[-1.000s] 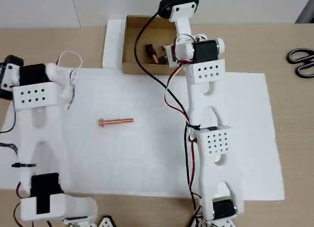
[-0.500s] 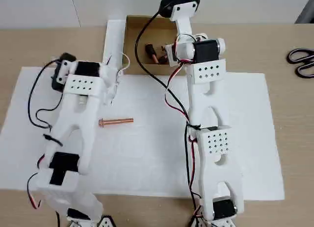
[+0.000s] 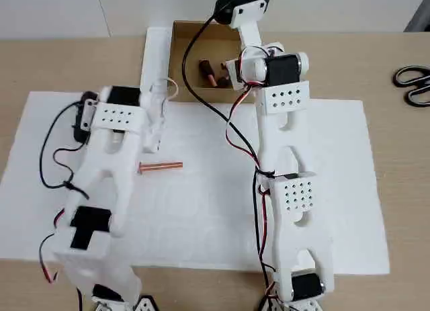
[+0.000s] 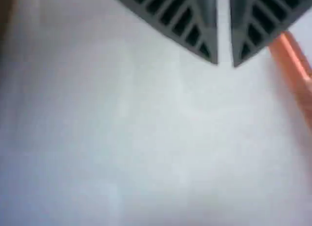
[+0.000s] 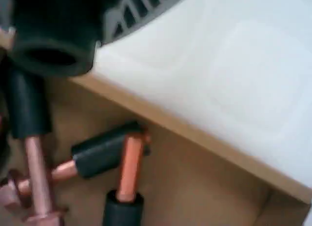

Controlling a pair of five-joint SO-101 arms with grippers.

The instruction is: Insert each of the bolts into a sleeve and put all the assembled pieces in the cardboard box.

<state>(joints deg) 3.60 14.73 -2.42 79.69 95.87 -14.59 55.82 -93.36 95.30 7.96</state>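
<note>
A copper bolt (image 3: 160,166) lies on the white foam sheet (image 3: 201,210). My left gripper (image 3: 154,140) hangs just behind it, its jaws almost together with nothing between them (image 4: 224,60); the bolt (image 4: 295,65) lies just beside the fingertips. My right gripper (image 3: 232,72) is over the cardboard box (image 3: 185,89), shut on a black sleeve (image 5: 48,50) whose open end faces the camera. On the box floor (image 5: 204,192) lie several bolts in black sleeves (image 5: 105,150).
A white foam block (image 3: 154,56) stands against the box's left wall. Scissors (image 3: 413,82) lie at the table's far right. The foam sheet borders the box's front wall (image 5: 195,135). Cables hang from both arms.
The left arm has swung in from the table's left edge to the middle and come down just behind the bolt. The right arm has hardly moved.
</note>
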